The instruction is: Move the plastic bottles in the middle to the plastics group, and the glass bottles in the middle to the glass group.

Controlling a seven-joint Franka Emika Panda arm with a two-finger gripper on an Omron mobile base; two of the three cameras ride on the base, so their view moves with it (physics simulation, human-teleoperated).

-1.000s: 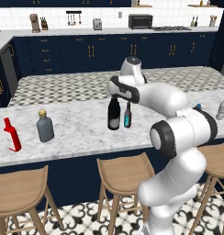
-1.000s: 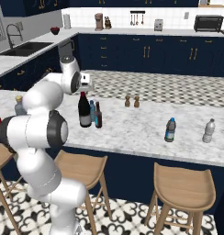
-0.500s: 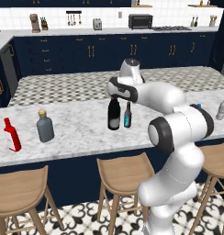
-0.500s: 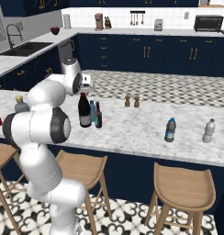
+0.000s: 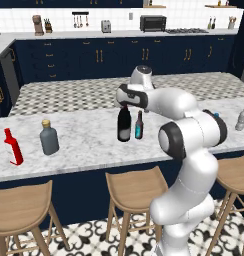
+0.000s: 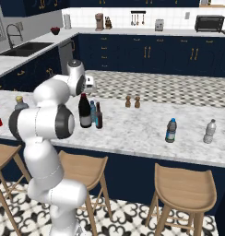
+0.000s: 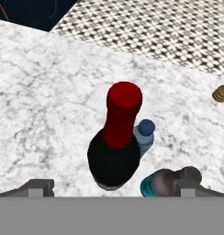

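Nothing has been sorted yet, judging by how the bottles stand. In the centre of the left base view the wine bottle (image 5: 124,125) and the teal-labelled bottle (image 5: 139,126) stand just beside each other on the marble worktop (image 5: 84,150). In the right base view the pale-blue plastic bottle (image 6: 92,111) shows between them, slightly behind. The end effector (image 5: 125,101) hangs directly above the wine bottle's red neck. In the hand view its two finger tips (image 7: 39,187) sit at the lower left and lower right corners, wide apart, with the wine bottle (image 7: 114,142) between them and below, so it is spread and carries nothing. The small plastic bottle (image 7: 144,134) stands touching or nearly touching the wine bottle's right side there, and the teal-labelled one (image 7: 160,183) is at the lower right, close to one finger tip. The glass group waits at the left edge of the left base view: the red bottle (image 5: 13,146) and the squat grey bottle (image 5: 49,138). The plastics group stands at the right of the right base view: the blue-labelled water bottle (image 6: 171,130) and the clear water bottle (image 6: 209,131). All three moves are left, and the wine bottle looks like the first pick, though the tight cluster leaves little room for the fingers.
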